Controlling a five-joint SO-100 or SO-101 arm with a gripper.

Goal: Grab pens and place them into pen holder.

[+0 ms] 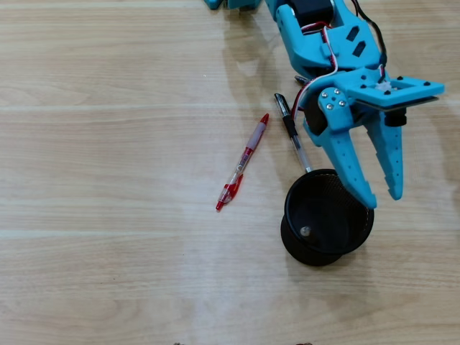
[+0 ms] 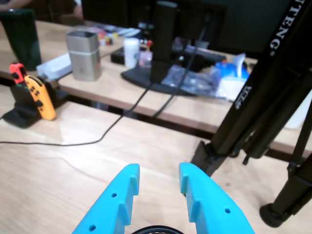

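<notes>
The black mesh pen holder [image 1: 317, 253] stands at centre right in the overhead view; a small grey tip [image 1: 305, 231] shows inside it. The red pen [image 1: 243, 162] lies on the table to its upper left. One black pen [image 1: 291, 129] lies slanted beside it, its lower end at the holder's rim. Another dark pen end [image 1: 300, 77] peeks out from under the arm. My blue gripper [image 1: 382, 198] hangs open and empty over the holder's right rim. In the wrist view the gripper [image 2: 158, 170] is open, with the holder's rim [image 2: 158, 229] just below it.
The wooden table [image 1: 108, 215] runs bare to the left of the pens. The wrist view shows a black tripod [image 2: 253, 112] on the right, and a far desk with a cable, a monitor stand [image 2: 162, 44] and a grey box [image 2: 84, 54].
</notes>
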